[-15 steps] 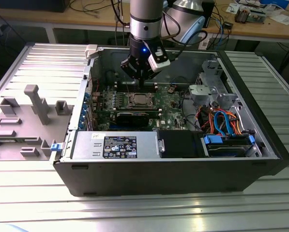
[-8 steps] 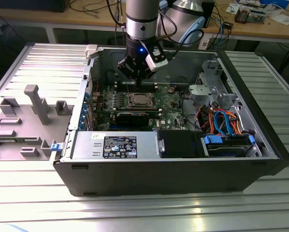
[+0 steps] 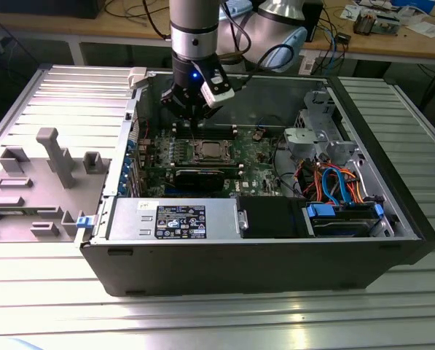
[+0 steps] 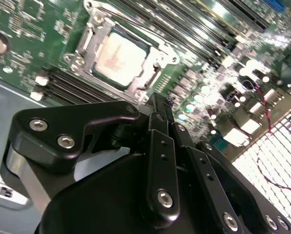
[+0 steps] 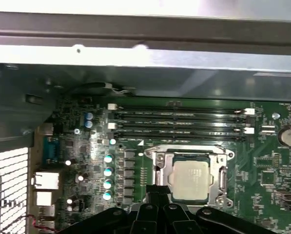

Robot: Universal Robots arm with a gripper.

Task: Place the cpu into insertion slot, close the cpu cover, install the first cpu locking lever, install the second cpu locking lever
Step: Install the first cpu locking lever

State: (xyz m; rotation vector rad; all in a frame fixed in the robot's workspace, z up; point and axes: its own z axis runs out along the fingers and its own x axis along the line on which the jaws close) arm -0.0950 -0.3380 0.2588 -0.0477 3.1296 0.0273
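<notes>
Tool [image 5: 157,192] just beside covered cpu [image 5: 190,181] in insertion slot [image 5: 157,161]

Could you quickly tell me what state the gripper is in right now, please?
Gripper: shut, fingers together and holding nothing, poised just beside the cpu cover, which lies closed over the cpu.

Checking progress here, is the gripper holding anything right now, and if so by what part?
Nothing is held: the gripper hangs empty above the board, and the cpu sits in its socket.
</notes>
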